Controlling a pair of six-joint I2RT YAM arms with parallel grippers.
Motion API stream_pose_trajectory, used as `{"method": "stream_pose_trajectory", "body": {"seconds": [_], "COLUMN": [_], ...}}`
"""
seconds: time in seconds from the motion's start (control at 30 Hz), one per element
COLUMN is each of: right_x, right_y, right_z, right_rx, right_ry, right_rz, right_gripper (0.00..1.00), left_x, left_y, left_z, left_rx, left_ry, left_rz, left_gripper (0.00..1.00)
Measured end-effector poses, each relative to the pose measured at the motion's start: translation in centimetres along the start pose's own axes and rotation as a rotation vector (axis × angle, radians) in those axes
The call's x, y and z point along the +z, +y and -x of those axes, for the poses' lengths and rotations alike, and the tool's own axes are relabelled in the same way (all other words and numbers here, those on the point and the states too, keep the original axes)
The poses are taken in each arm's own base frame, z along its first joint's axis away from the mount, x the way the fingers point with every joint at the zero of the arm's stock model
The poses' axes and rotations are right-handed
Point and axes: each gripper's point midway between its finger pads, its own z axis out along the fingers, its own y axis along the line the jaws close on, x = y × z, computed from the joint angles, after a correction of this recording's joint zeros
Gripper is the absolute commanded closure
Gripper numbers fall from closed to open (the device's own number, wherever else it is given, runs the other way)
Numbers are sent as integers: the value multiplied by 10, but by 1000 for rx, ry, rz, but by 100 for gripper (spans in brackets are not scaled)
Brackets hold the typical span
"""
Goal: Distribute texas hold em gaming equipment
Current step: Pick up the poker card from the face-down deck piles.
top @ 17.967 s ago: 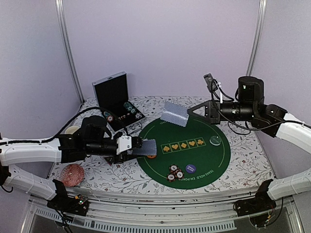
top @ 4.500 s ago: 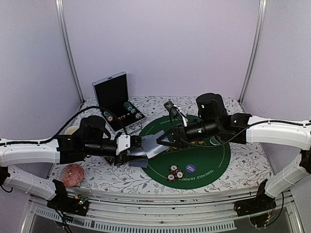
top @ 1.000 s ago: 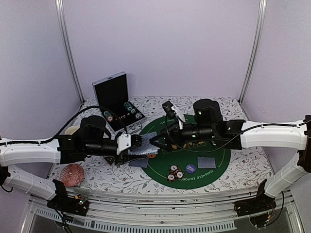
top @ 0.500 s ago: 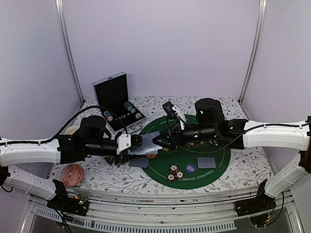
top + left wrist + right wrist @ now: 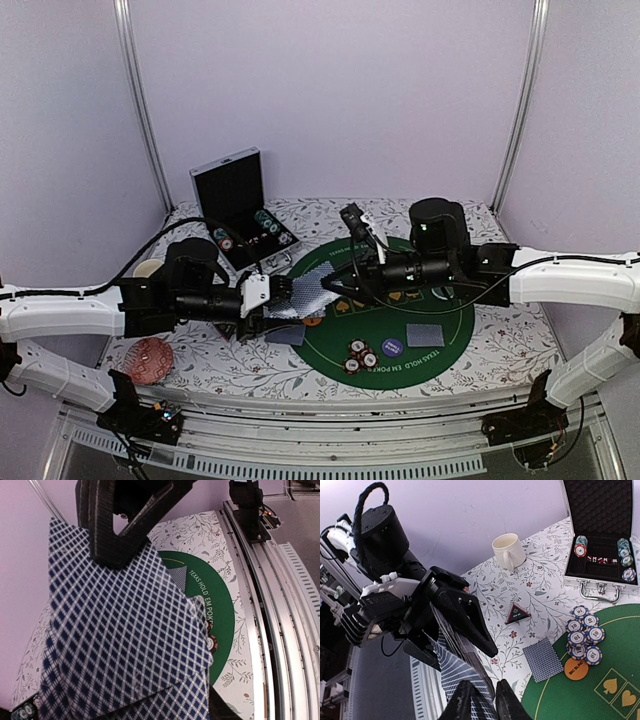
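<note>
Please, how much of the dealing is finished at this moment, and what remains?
Done: one card lies face down on the green mat, a second card beside its left edge; chip stacks and the orange button are out. In hand: the left gripper holds the deck, the right gripper is closing on its top card. Left: placing that card, the remaining deck, and the chips in the case.

The left fingers [image 5: 462, 611] and right fingers [image 5: 506, 703] nearly touch, the left pair clamped, the right pair still closing.
</note>
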Motion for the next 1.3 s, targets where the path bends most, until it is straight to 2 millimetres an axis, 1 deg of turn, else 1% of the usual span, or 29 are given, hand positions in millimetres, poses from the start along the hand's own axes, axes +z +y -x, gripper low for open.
{"method": "stream_pose_trajectory", "body": {"seconds": [0.07,0.13,0.33,0.6,0.97,1.07,1.13,1.23,1.3], "right_x": [0,-2,-7,-17,-33,-43,-52,-76,-94], "right_y": [0,1,4,9,19,20,16,-2,-18], "right_z": [0,0,1,9,28,38,47,65,69], "right_rx": [4,3,5,-3,4,17,41,100,162], "right_ry": [2,3,4,-19,-77,-108,-139,-222,-277], "right_rz": [-1,-1,-4,-6,-3,-7,-23,-87,-138], "right_gripper": [96,97,98,98,98,98,98,98,98], "left_x": [0,0,3,2,3,3,3,3,3], "left_y": [0,0,-1,3,8,10,11,16,19], "left_z": [0,0,-2,2,4,4,5,6,5], "left_rx": [-7,-14,-37,-46,-64,-68,-72,-80,-85], "left_ry": [-1,-1,6,-5,-5,-3,-3,-2,1], "left_rz": [0,-1,-6,5,26,38,44,62,71], "left_gripper": [57,57,57,57,57,57,58,58,58]}}
